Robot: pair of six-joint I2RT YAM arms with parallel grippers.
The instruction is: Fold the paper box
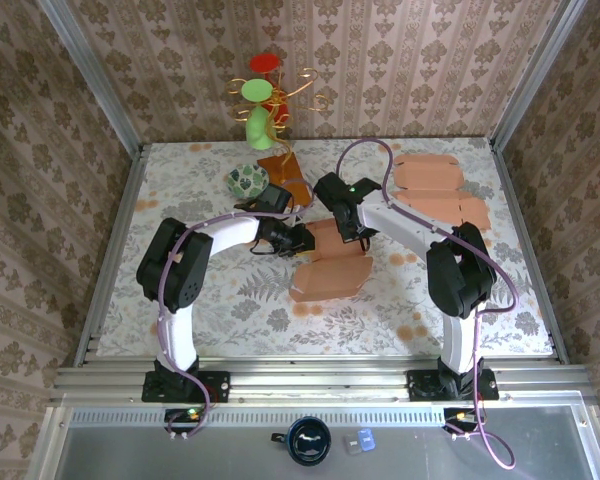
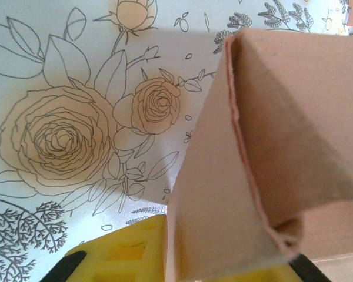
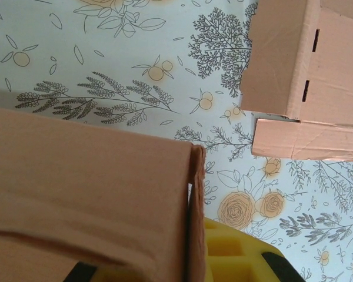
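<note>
A half-folded paper box (image 1: 330,265) sits mid-tabletop (image 1: 220,300), between two robot arms. The right hand (image 1: 350,233) is closed, pinching a box wall. A flap hides whether the left hand (image 1: 300,238) grips anything. The cardboard looks light and easily creased, so it is best held at panel edges near the folds.

The box (image 1: 330,262) is matt brown cardboard, faintly fibrous, with rough, slightly frayed cut edges. The blanks (image 1: 435,185) look like the same paper stock. The tabletop (image 1: 230,310) carries a smooth printed floral sheet with a slight sheen. The left gripper (image 2: 188,267) and right gripper (image 3: 176,273) have matt yellow plastic fingers (image 3: 235,252). The arms (image 1: 225,232) wear glossy white and black plastic shells. The rails (image 1: 113,250) are brushed metal. The walls (image 1: 40,120) look matt and patterned, cloth or paper.
</note>
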